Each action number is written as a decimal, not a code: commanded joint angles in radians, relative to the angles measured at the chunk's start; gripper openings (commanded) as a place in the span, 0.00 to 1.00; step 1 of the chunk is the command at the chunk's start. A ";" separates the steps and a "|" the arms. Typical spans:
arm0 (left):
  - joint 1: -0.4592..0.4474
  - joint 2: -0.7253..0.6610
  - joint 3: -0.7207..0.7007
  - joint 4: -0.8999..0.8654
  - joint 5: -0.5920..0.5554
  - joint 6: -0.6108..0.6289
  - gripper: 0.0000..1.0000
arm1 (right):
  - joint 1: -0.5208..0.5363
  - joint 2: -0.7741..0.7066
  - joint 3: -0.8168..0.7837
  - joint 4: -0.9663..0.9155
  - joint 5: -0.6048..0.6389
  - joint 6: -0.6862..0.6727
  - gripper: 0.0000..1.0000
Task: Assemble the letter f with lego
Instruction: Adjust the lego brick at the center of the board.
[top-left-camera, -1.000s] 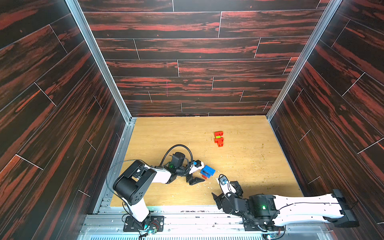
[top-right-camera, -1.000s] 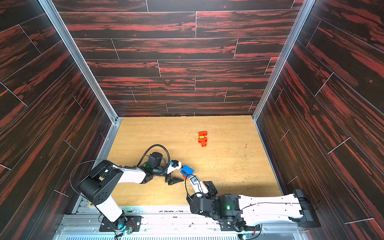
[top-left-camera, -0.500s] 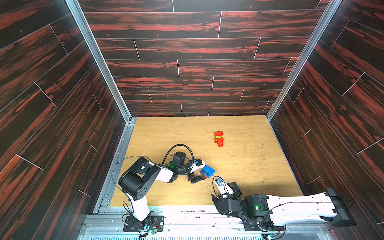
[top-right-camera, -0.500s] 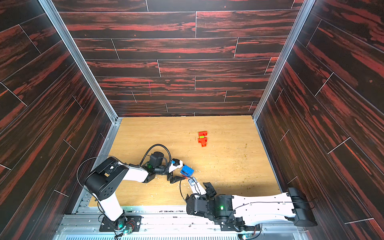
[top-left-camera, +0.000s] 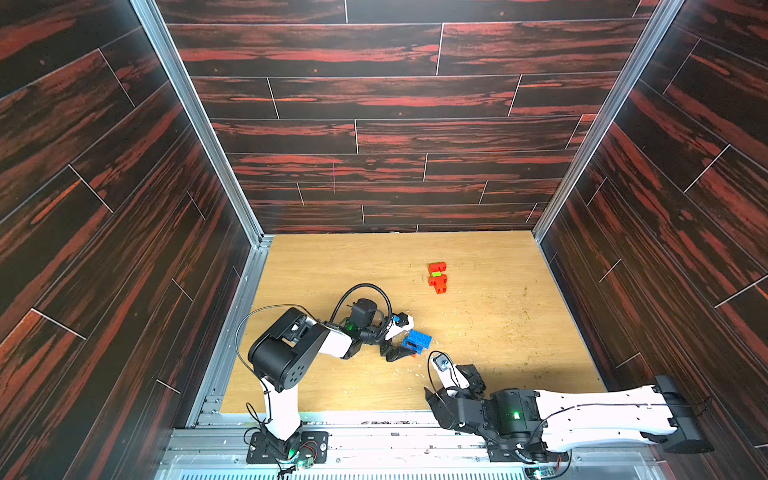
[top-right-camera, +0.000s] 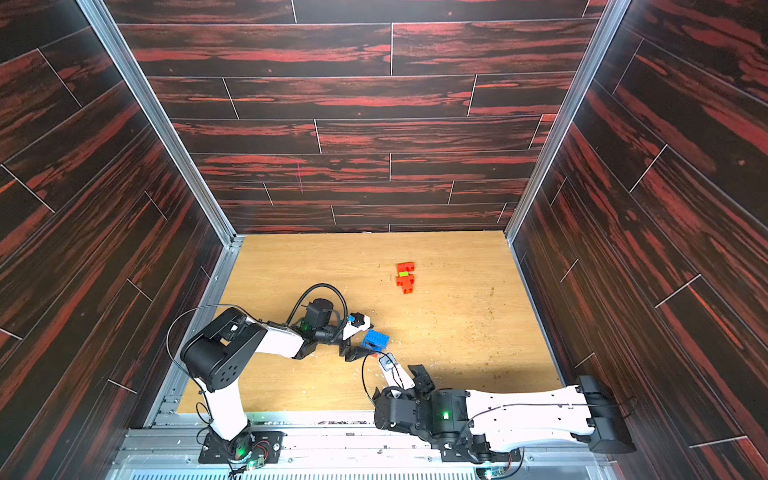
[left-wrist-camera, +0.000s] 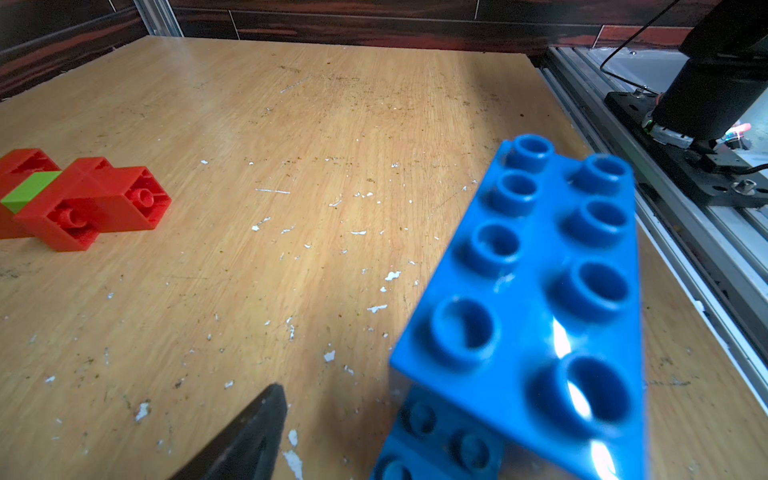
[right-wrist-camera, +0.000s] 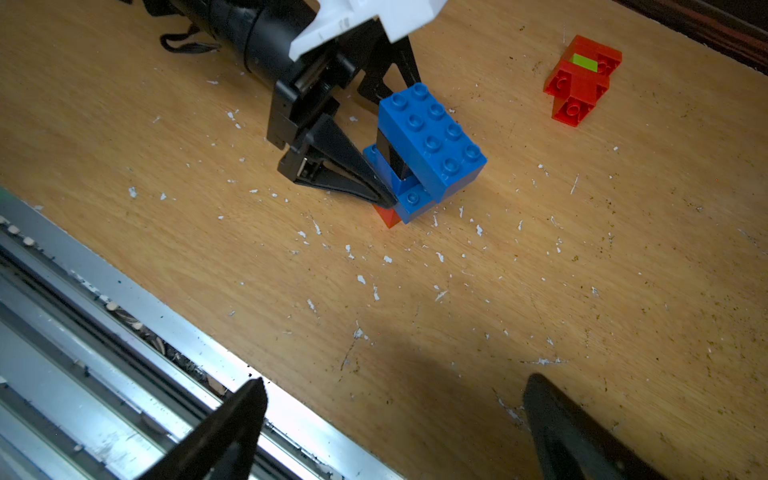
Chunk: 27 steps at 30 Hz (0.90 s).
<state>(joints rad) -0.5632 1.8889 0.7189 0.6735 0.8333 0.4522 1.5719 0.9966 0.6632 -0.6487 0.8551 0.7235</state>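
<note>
Nearest the front rail (right-wrist-camera: 124, 332), the right hand (right-wrist-camera: 397, 378) is hanging over the edge of the counter (top-left-camera: 332, 270) with its jaws spread wide and nothing between them. It is pointing toward the blue stack just ahead. A little farther in, the left hand (right-wrist-camera: 390, 145) is straddling that stack with its jaws apart. In the left wrist view one finger (left-wrist-camera: 253, 432) is showing bare counter between itself and the bricks, and the other is hiding behind the long blue brick (right-wrist-camera: 432, 137), so I judge no grip is made yet. That brick is sitting tilted on a black brick (right-wrist-camera: 390, 160), above a lower blue brick (right-wrist-camera: 411, 203) and a small red brick (right-wrist-camera: 388, 216). Its long axis is running straight away from the left hand, so a closing move would be pinching its short width. The left hand is plainly the nearer one. Well beyond, toward the back wall (top-left-camera: 374, 124), the red-orange cluster (top-left-camera: 437, 286) with its lime green brick (top-left-camera: 436, 274) is lying alone. No brand, label or writing is showing legibly anywhere.
</note>
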 joint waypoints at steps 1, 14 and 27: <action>-0.002 0.004 0.021 -0.006 0.007 0.000 0.87 | 0.006 -0.004 0.026 -0.023 0.013 0.016 0.98; -0.002 -0.023 -0.039 0.046 -0.017 -0.004 0.76 | 0.006 0.002 0.020 -0.029 0.013 0.033 0.98; -0.003 -0.035 -0.109 0.165 -0.050 -0.056 0.70 | 0.006 0.012 0.026 -0.036 0.007 0.037 0.98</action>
<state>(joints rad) -0.5632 1.8950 0.6331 0.7681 0.7994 0.4137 1.5719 1.0023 0.6632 -0.6601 0.8562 0.7479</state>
